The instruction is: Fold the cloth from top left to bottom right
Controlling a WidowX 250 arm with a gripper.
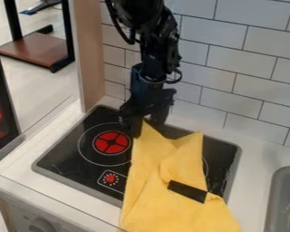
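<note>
Camera view: cloth (pixel 177 167) cropped below, tool (pixel 146 125) at its corner, opening and grip unclear.

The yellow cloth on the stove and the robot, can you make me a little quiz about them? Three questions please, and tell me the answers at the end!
1. True or false: the claw is at the bottom edge of the cloth.
2. Pick one. What lies on top of the cloth?
a) a spoon
b) a black strip
c) a cup
3. Fill in the missing colour: the round patch on the stove, beside the cloth, is mostly ____.

Key: 1. False, it is at the top corner. 2. b. 3. red.
</note>
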